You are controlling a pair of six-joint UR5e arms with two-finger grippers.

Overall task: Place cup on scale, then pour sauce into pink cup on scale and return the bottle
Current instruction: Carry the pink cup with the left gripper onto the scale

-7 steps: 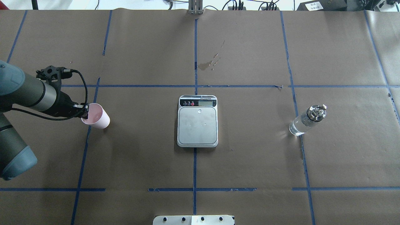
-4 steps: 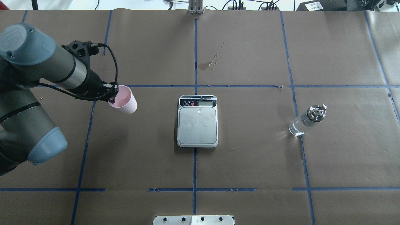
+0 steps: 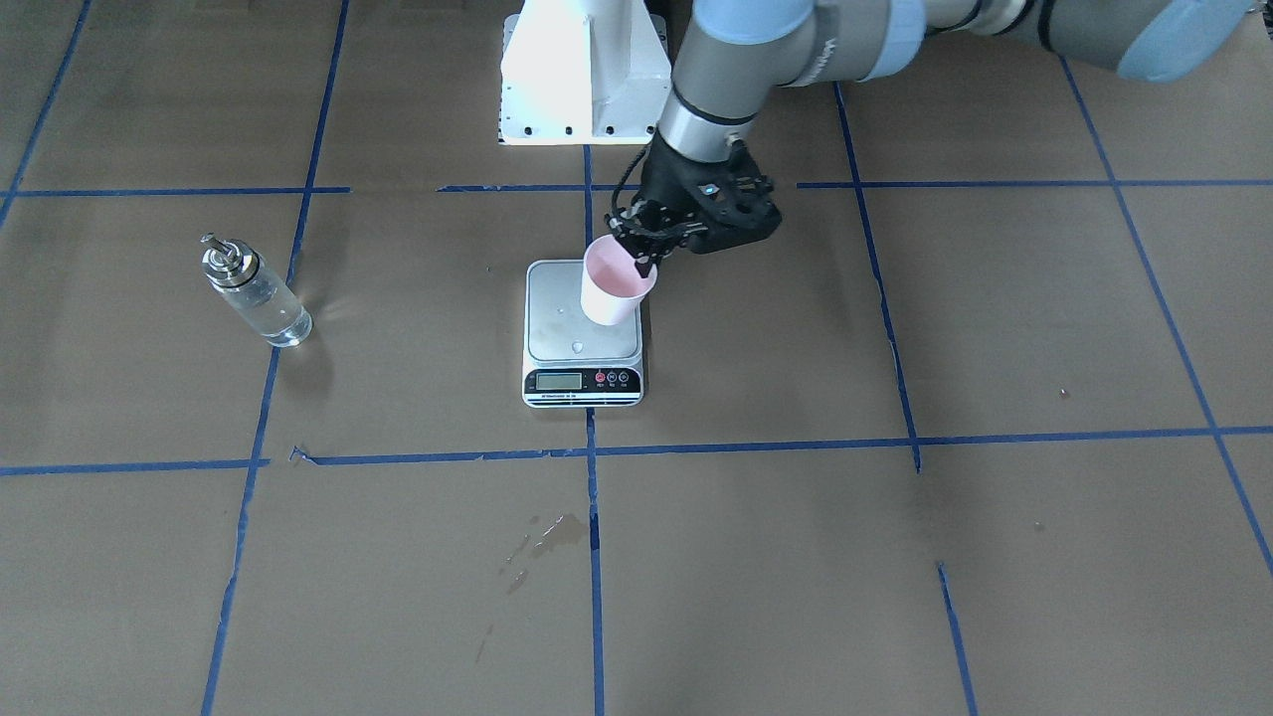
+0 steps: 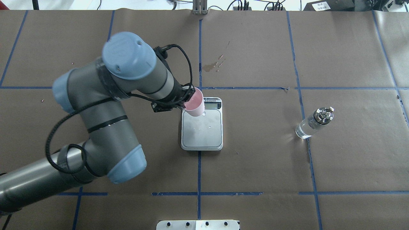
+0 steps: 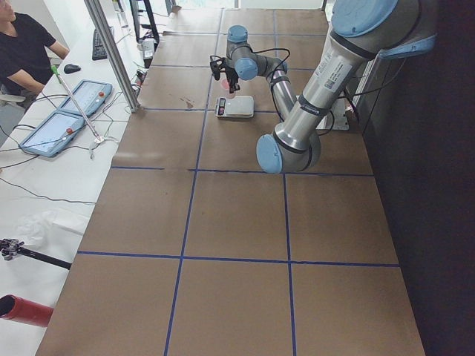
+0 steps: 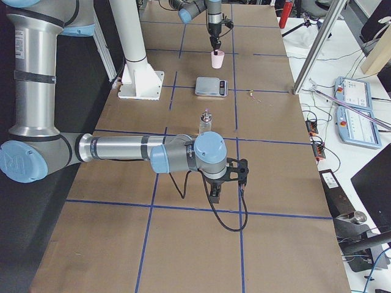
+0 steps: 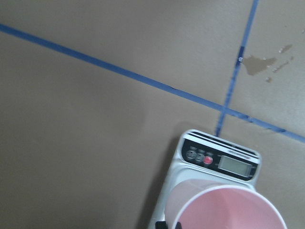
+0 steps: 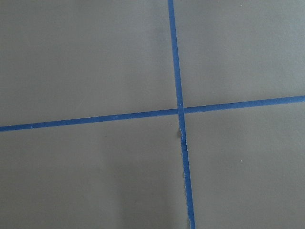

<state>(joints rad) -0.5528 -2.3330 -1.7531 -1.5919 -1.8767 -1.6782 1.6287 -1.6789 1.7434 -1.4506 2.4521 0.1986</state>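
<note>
Cup pinched at rim by left gripper, fingers closed on the wall, held upright in the air over the left edge of scale; apparently clear of the platform, not yet set down. Step in hand: placing cup on scale. Next move: shift toward platform centre, lower until base sits flat, then release and withdraw without tipping. Bottle upright, well apart to the right, untouched. Right gripper seen from a side camera only; open or closed: cannot tell.
</note>
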